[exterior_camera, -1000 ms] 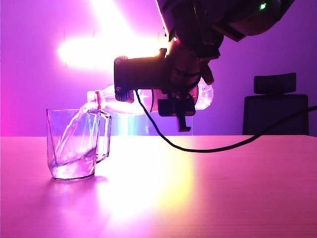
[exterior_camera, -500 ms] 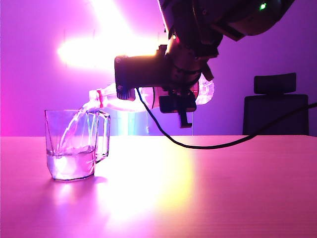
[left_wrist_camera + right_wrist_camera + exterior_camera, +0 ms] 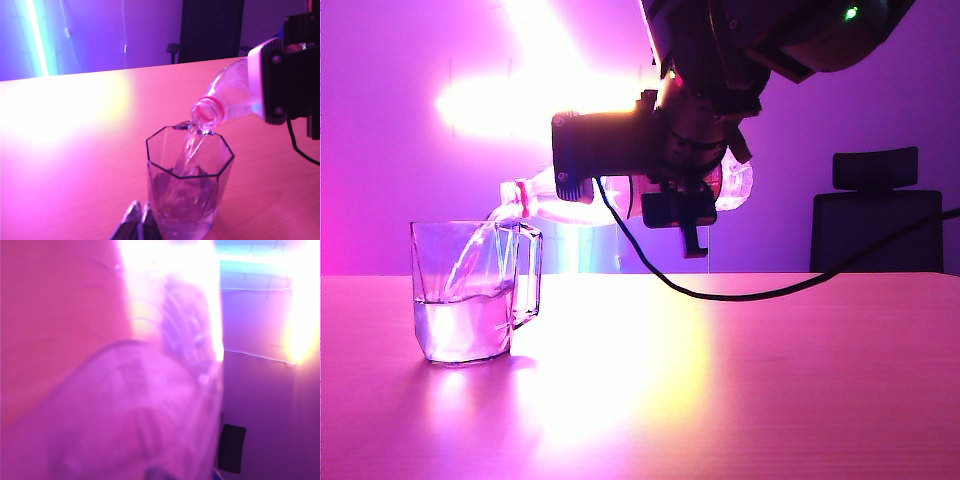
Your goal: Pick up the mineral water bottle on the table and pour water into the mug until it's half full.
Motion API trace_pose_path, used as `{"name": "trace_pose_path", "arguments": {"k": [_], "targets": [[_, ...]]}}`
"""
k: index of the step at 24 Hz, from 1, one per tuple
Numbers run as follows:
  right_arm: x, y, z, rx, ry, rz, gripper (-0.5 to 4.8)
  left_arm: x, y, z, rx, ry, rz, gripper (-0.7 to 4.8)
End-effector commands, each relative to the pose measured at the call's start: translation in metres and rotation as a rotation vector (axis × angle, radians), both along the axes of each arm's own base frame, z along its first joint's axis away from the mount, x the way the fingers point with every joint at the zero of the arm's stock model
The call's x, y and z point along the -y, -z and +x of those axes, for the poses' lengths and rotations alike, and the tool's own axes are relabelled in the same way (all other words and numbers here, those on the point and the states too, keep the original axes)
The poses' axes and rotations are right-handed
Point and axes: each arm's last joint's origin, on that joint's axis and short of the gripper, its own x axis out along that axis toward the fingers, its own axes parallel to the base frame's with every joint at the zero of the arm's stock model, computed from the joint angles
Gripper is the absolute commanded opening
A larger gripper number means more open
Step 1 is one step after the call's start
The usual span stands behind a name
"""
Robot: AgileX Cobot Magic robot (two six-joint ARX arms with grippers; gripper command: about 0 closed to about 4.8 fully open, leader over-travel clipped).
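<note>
The right gripper (image 3: 665, 190) clamps the mineral water bottle (image 3: 610, 200), tipped nearly level above the desk (image 3: 740, 380), its mouth over the mug (image 3: 470, 290). Water (image 3: 189, 150) streams into the mug (roughly half full). The left gripper (image 3: 139, 222) hangs just beside the mug, fingers pressed together

A blurred, clear ribbed bottle (image 3: 145, 410) fills most of the picture, very close to the camera and washed pink. Beside it lies the pink desk (image 3: 55, 315). Strong glare burns above the bottle, and a dark chair (image 3: 231, 448) stands against the purple wall behind.
</note>
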Motion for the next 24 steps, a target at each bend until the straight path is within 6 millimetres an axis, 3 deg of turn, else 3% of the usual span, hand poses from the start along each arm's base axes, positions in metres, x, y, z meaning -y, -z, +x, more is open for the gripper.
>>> {"name": "trace_pose_path", "arguments": {"k": [1,11,24], "targets": [[-0.002,-0.011,0.000,0.047,0.004,0.050,2.42,0.000,-0.002,0.000,0.007,0.003,-0.006,-0.02],[-0.008,-0.012,-0.006,0.050,-0.018,0.071,2.42,0.000,-0.002,0.000,0.007,0.003,-0.006,-0.02],[-0.016,-0.012,-0.016,0.041,0.049,0.246,2.42,0.000,-0.002,0.000,0.007,0.003,-0.006,-0.02]]}}
